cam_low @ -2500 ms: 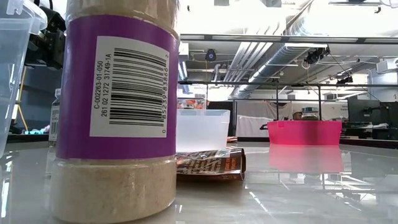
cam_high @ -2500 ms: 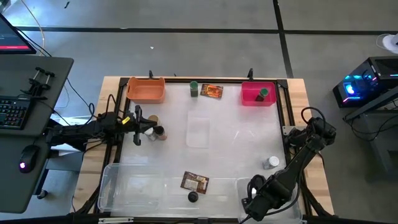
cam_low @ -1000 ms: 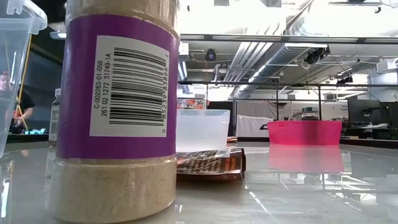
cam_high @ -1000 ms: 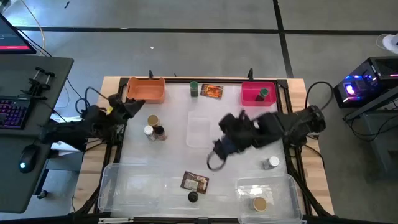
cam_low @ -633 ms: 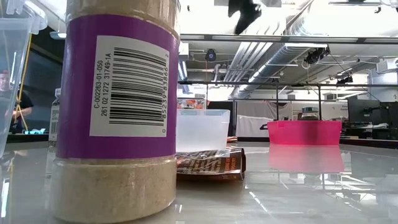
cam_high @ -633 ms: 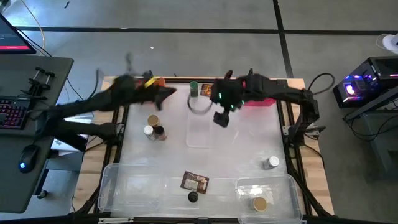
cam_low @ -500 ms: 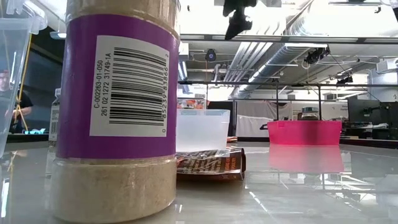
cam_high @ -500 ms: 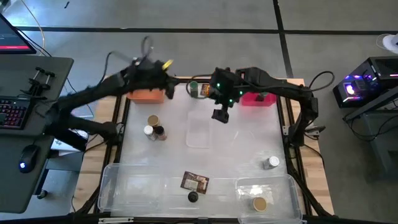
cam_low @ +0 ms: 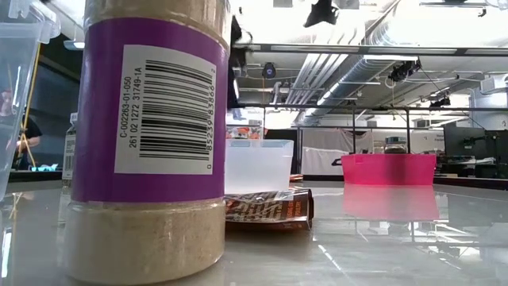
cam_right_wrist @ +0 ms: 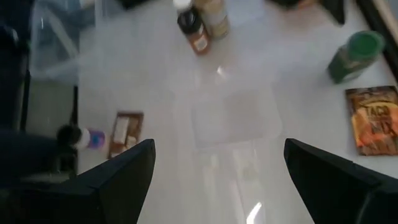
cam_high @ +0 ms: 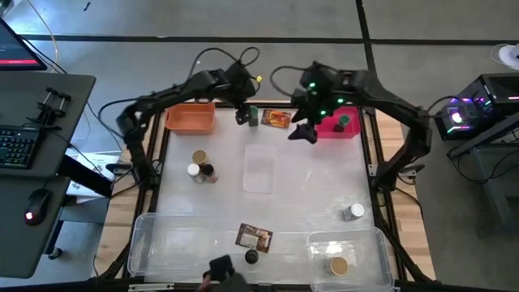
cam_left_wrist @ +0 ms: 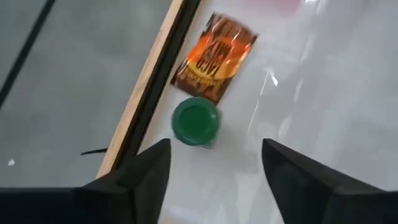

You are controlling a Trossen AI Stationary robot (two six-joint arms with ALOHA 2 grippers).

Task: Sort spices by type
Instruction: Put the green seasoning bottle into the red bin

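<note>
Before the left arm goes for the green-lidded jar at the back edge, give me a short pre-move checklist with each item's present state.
1. Left tool open: ok; the left wrist view shows its fingers spread with nothing between them.
2. Left tool lined up with the green-lidded jar: ok; the jar sits ahead, roughly between the fingers.
3. Jar upright: ok; its lid faces up in both the left wrist view and the high view.
4. Room around the jar: not ok; the orange packet lies right beside it and may be touching.
5. Right tool out of the way: cannot tell; it hovers open near the pink bin, just past the packet.
</note>
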